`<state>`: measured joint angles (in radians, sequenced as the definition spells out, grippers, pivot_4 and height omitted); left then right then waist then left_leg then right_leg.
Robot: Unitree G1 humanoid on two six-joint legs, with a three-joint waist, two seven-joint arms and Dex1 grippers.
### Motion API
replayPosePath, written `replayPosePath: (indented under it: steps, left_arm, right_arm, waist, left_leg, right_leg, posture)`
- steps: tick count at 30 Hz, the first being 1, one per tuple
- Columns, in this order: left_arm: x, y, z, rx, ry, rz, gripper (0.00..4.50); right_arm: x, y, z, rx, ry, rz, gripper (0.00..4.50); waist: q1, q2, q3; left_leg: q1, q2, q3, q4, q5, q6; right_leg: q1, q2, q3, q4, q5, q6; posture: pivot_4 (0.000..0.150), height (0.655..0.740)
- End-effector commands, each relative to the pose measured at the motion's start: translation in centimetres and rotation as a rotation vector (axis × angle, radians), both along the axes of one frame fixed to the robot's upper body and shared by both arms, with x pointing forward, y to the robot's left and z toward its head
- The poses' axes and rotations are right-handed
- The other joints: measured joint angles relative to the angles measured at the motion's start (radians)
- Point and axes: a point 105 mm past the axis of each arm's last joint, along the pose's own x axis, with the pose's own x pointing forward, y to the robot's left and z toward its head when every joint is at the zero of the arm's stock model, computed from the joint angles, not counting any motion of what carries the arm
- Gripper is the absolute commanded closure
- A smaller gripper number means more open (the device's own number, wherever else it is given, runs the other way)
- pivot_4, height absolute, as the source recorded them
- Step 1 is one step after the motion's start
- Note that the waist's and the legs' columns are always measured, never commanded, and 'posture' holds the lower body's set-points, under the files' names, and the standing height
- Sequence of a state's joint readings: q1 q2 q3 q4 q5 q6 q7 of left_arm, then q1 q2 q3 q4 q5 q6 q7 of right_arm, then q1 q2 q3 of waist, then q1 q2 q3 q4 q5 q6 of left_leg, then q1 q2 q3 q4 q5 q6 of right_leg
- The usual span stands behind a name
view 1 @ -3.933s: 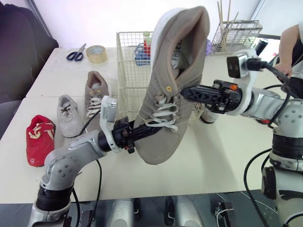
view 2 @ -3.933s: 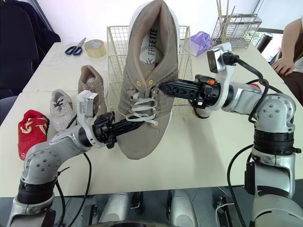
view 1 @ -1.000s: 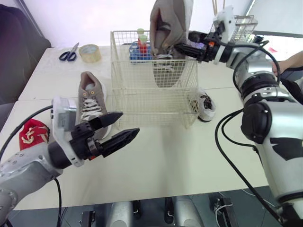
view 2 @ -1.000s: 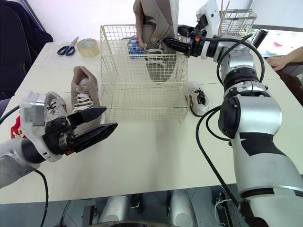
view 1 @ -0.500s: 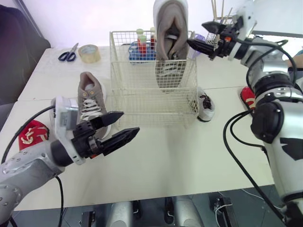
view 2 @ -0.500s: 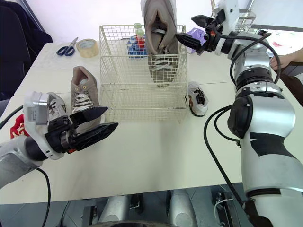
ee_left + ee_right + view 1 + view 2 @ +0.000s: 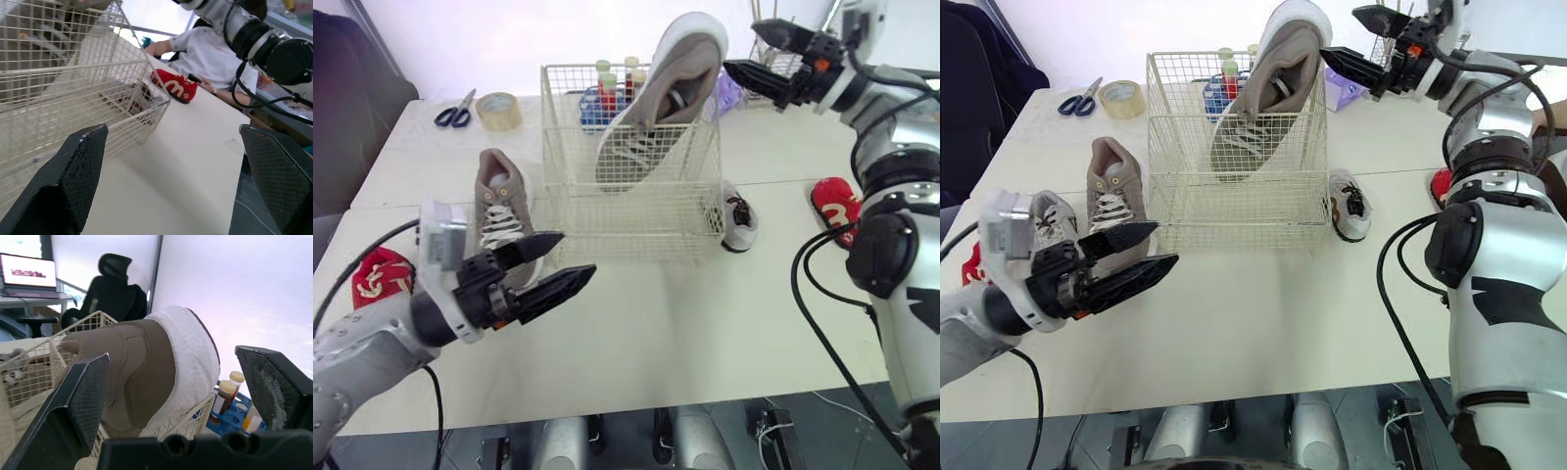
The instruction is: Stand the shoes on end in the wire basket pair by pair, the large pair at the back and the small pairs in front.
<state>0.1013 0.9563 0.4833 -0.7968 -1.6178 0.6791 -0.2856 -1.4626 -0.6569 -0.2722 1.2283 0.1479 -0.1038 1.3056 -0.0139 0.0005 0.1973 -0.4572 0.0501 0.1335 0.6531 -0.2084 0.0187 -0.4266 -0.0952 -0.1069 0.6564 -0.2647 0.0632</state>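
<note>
A wire basket (image 7: 631, 211) stands mid-table. Inside it one large tan shoe (image 7: 656, 108) leans at a slant, toe down to the left, white heel above the right rim. My right gripper (image 7: 741, 47) hangs open just right of that heel, apart from it; in the right wrist view the heel (image 7: 161, 357) sits between its fingers (image 7: 83, 396). The other large tan shoe (image 7: 499, 201) lies left of the basket. My left gripper (image 7: 578, 253) is open and holds nothing, well above the table in front of that shoe. Small shoes lie around: white (image 7: 1053, 215), red (image 7: 377, 276), white (image 7: 738, 217), red (image 7: 832, 208).
Scissors (image 7: 455, 108) and a tape roll (image 7: 497, 110) lie at the back left. A blue rack of vials (image 7: 607, 93) stands behind the basket, with a purple bag (image 7: 726, 90) and a wire utensil rack (image 7: 1430, 44) to the right. A person (image 7: 205, 54) sits beyond the table's right side.
My right gripper has let go of the tan shoe and drawn back to the right. The shoe has tipped from upright to leaning in the basket. The left gripper has barely moved.
</note>
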Motion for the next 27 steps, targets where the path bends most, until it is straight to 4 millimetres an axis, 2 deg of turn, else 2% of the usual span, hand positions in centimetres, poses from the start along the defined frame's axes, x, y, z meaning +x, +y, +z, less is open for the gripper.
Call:
replayPosePath:
  steps: [1, 5, 8, 13, 21, 24, 27]
  left_arm:
    - [-0.3, 0.8, 1.4, 0.003, -0.04, 0.008, 0.0]
    - [0.3, 1.1, 1.3, 0.022, -0.041, 0.019, 0.0]
    - [0.3, 0.9, 1.2, 0.019, -0.042, 0.017, 0.0]
    - [0.5, 0.6, 1.1, 0.008, -0.037, 0.016, 0.0]
    - [1.6, 0.1, 0.5, 0.005, -0.022, -0.015, 0.0]
    - [1.8, -0.4, 0.4, -0.002, -0.02, -0.044, 0.0]
    - [2.1, -0.6, 0.3, -0.009, -0.019, -0.055, 0.0]
  right_arm:
    - [-1.3, -0.9, 2.4, 0.002, -0.077, -0.001, 0.05]
    - [-1.1, -0.3, 0.6, -0.008, 0.019, 0.044, 0.05]
    - [-0.7, 1.2, -1.3, 0.026, 0.063, 0.065, 0.05]
    - [-0.7, 3.1, -3.4, 0.12, 0.075, -0.02, 0.05]
    - [-1.1, 6.1, -3.8, 0.296, 0.116, -0.238, 0.05]
    - [-0.8, 5.9, -3.2, 0.388, 0.131, -0.351, 0.05]
    - [-0.9, 6.0, -3.2, 0.388, 0.133, -0.398, 0.05]
  waist:
    - [-0.002, 0.0, 0.0]
    - [-0.008, 0.0, 0.0]
    - [-0.008, 0.0, 0.0]
    - [-0.002, 0.0, 0.0]
    - [-0.001, 0.0, -0.001]
    - [-0.001, 0.0, -0.001]
    - [0.002, 0.0, -0.001]
  left_leg:
    - [0.0, 0.0, 0.0, 0.0, 0.0, 0.0]
    - [0.005, 0.0, 0.001, 0.0, 0.0, 0.0]
    - [0.012, 0.0, 0.001, -0.002, 0.0, 0.0]
    - [0.014, 0.0, 0.001, -0.004, 0.0, -0.001]
    - [0.014, 0.0, 0.001, -0.003, 0.0, -0.002]
    - [0.013, 0.0, 0.001, -0.003, 0.0, -0.002]
    - [0.013, 0.0, 0.001, -0.003, 0.0, -0.002]
  right_leg:
    - [0.0, 0.0, 0.0, 0.0, 0.0, 0.0]
    - [0.004, 0.0, 0.0, 0.0, 0.0, 0.0]
    - [0.009, 0.0, 0.001, 0.0, 0.0, 0.0]
    - [0.01, 0.0, 0.002, 0.001, 0.0, 0.0]
    - [0.009, -0.001, 0.002, 0.003, 0.0, 0.0]
    - [0.008, -0.001, 0.002, 0.004, 0.0, 0.0]
    - [0.007, 0.0, 0.002, 0.004, 0.0, 0.0]
  posture:
    - [0.15, 0.74]
    - [0.15, 0.74]
    - [0.15, 0.74]
    - [0.15, 0.74]
    - [0.15, 0.74]
    - [0.15, 0.74]
    - [0.15, 0.74]
